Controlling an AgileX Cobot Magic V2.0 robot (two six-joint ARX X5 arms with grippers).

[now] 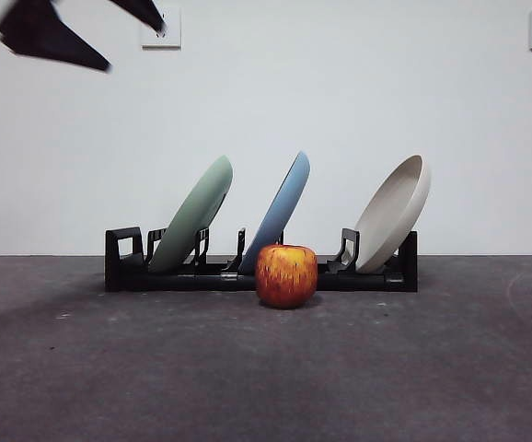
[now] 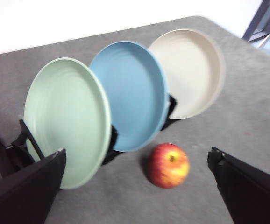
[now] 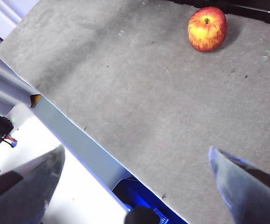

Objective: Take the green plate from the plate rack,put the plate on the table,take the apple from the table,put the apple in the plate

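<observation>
**Green plate in the rack, apple on the table, both grippers spread wide**

The green plate [image 1: 195,214] stands tilted in the plate rack [image 1: 126,267], in the slot at the rack's nine o'clock end in the front view. A blue plate [image 1: 280,210] leans in the middle slot and a beige plate [image 1: 395,212] at the three o'clock end. The apple [image 1: 286,275] sits on the table [image 1: 266,368] just in front of the rack, at about six o'clock from the blue plate.

The left gripper [image 2: 135,186] hangs in the air over the plates and the apple, its jaws spread wide and holding nothing. In the front view it shows as a dark tip at eleven o'clock.

The right gripper [image 3: 135,182] is over the table's edge, well apart from the apple [image 3: 207,28], jaws wide and bare.
</observation>
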